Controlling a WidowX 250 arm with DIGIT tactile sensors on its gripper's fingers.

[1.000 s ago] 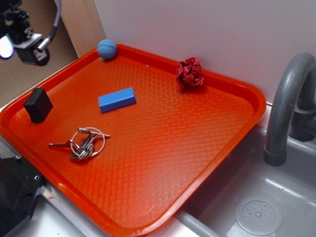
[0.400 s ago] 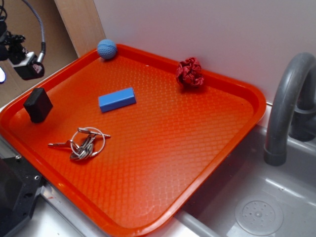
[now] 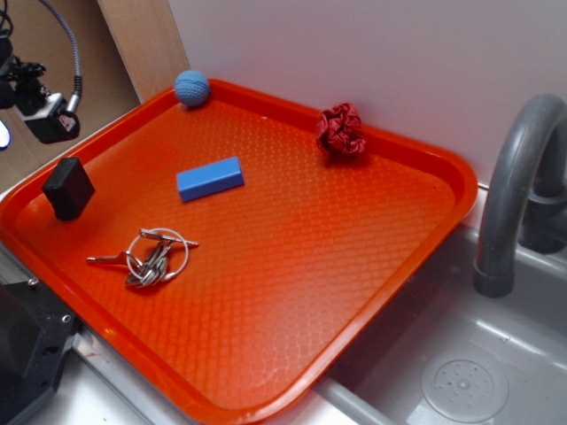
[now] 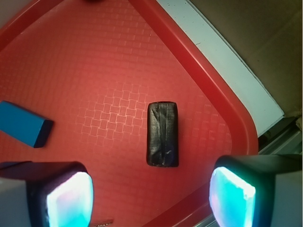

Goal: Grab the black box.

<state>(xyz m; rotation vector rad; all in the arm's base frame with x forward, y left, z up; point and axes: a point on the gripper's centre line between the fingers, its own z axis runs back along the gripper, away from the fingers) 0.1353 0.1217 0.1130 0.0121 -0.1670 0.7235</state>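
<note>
Orange-red textured plastic makes up the tray (image 3: 372, 266) that carries everything here, its raised rim running beside a grey sink (image 3: 461, 372) with a curved grey faucet (image 3: 509, 195) on the right of the exterior view. The black box (image 3: 68, 188) stands near the tray's left corner, close to the rim, apart from all the other things. In the wrist view the same black box (image 4: 163, 134) lies below the camera as a dark oblong with rounded corners, resting on the tray floor (image 4: 94, 71) between the two fingers but higher in the frame than their tips, touching neither.

The gripper (image 4: 151, 198) is spread wide with nothing held; its fingertips (image 4: 232, 198) glow blue-green (the pads catch the light) at the lower left and lower right of the wrist view. In the exterior view only part of the gripper (image 3: 49, 119) shows at the upper left edge, up in the air above and just outside the tray's left rim, with a cable arching over it.

Elsewhere on the tray: a blue rectangular block (image 3: 210, 179) lies near the middle-left, a bunch of keys on rings (image 3: 151, 257) sits below it, a blue ball (image 3: 191, 88) rests in the far corner against the rim, and a crumpled red object (image 3: 341, 130) sits by the back rim near the white wall (image 3: 372, 53)
</note>
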